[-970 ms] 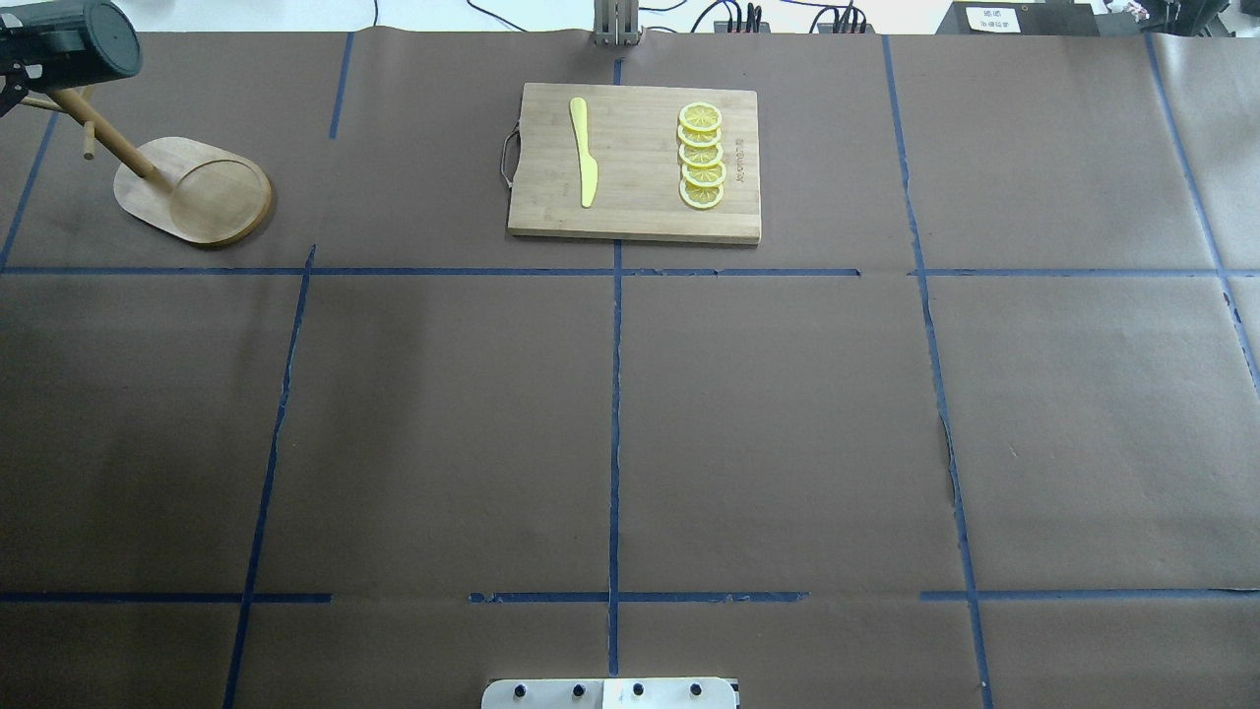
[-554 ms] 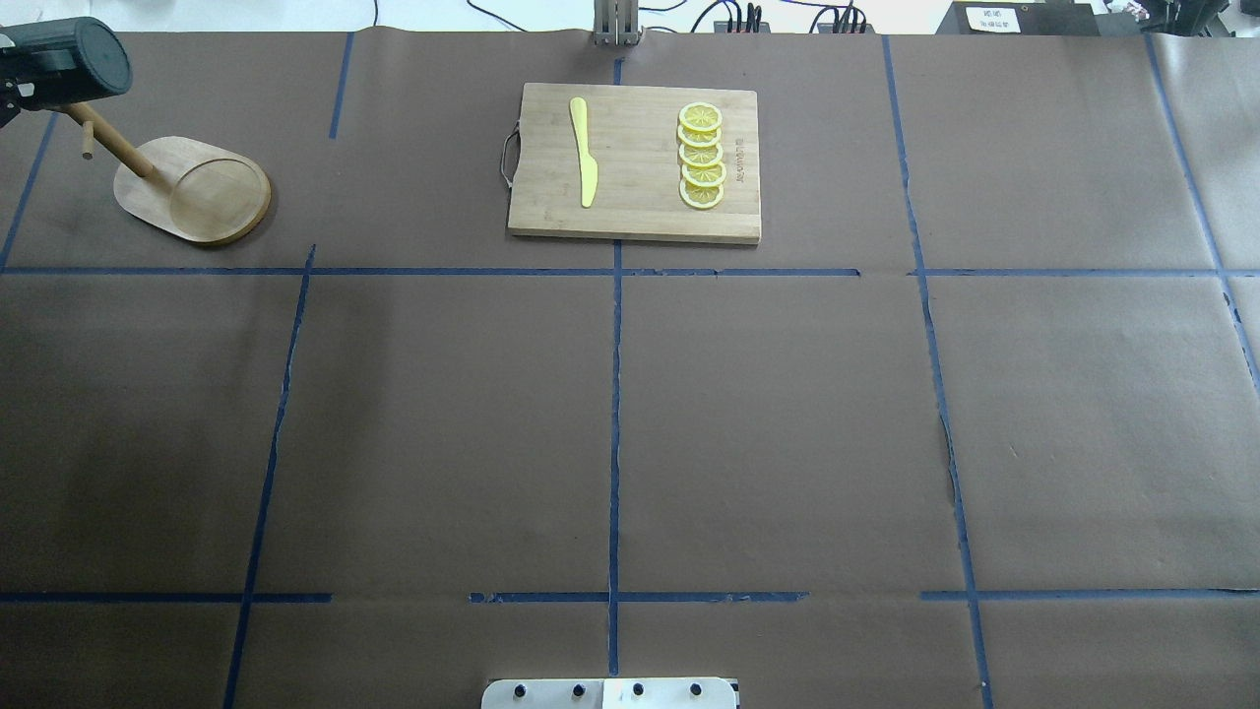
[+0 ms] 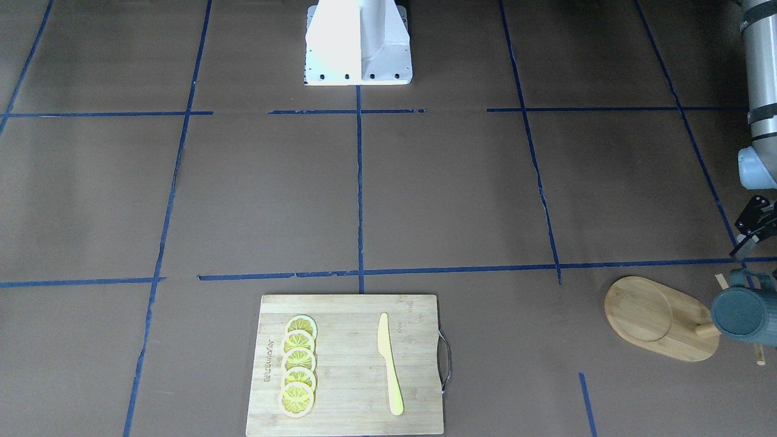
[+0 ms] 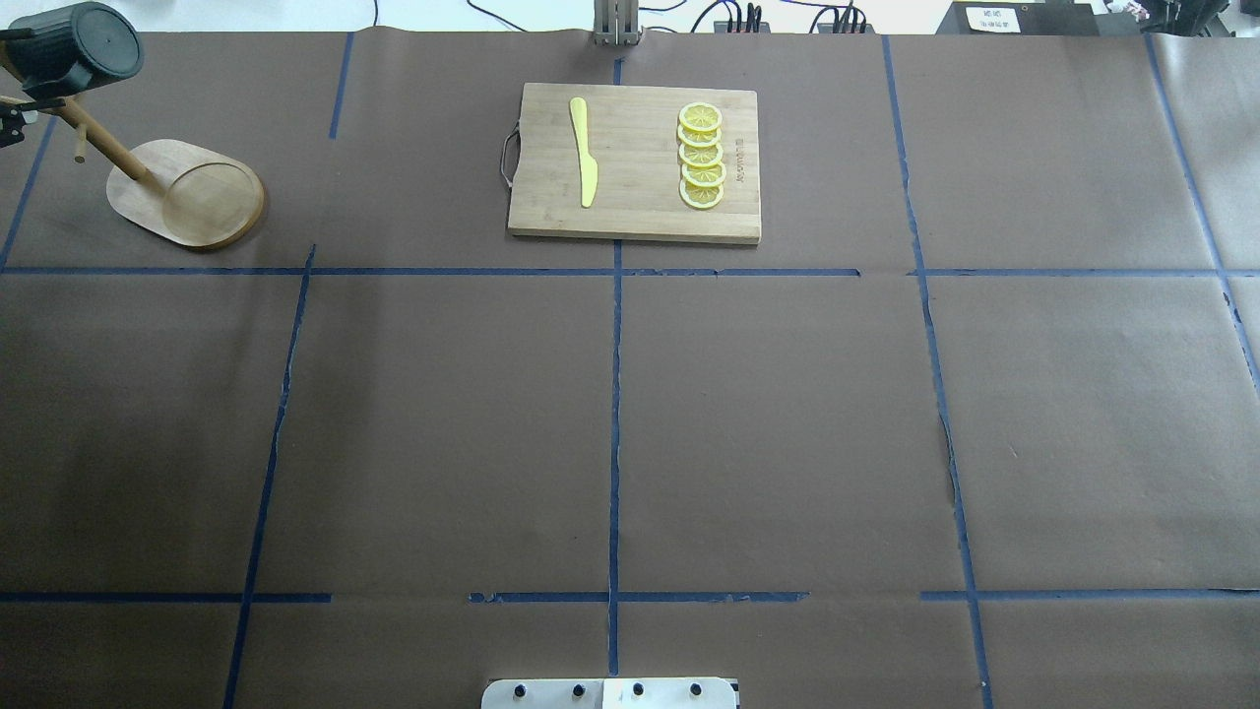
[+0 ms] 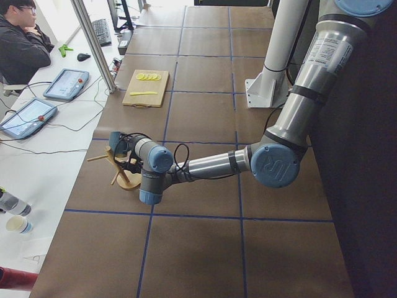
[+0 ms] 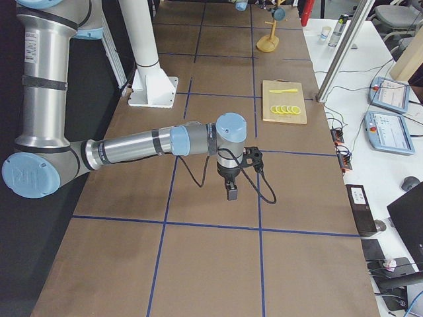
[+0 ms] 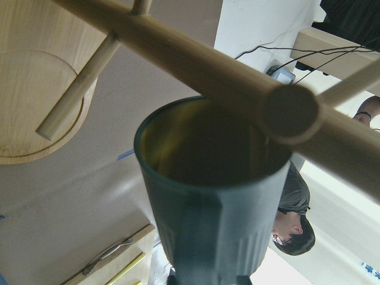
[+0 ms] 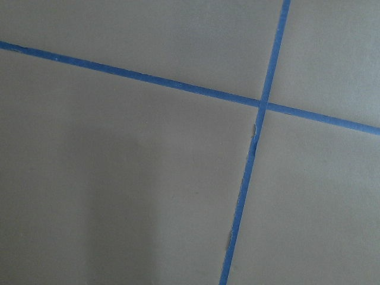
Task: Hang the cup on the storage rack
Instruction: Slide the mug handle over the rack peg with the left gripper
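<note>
The dark teal cup [image 4: 74,47] lies on its side in the air at the top of the bamboo storage rack [image 4: 187,192], at the table's far left. In the left wrist view the cup [image 7: 214,196] opens toward the rack's post [image 7: 178,59], whose end overlaps the rim. My left gripper [image 5: 131,149] is letting go of the cup at the handle side; its fingers are mostly hidden. The front view shows the cup [image 3: 743,312] over the rack base [image 3: 658,318]. My right gripper [image 6: 231,193] hangs over bare table; I cannot tell whether it is open.
A bamboo cutting board [image 4: 635,162] with a yellow knife [image 4: 584,153] and lemon slices [image 4: 701,158] lies at the back centre. The robot base [image 3: 358,42] stands at the near edge. An operator [image 5: 22,37] sits beyond the far edge.
The cup dipped toward the rack post, then rose slightly. The rack's base has slid a little to the left.
</note>
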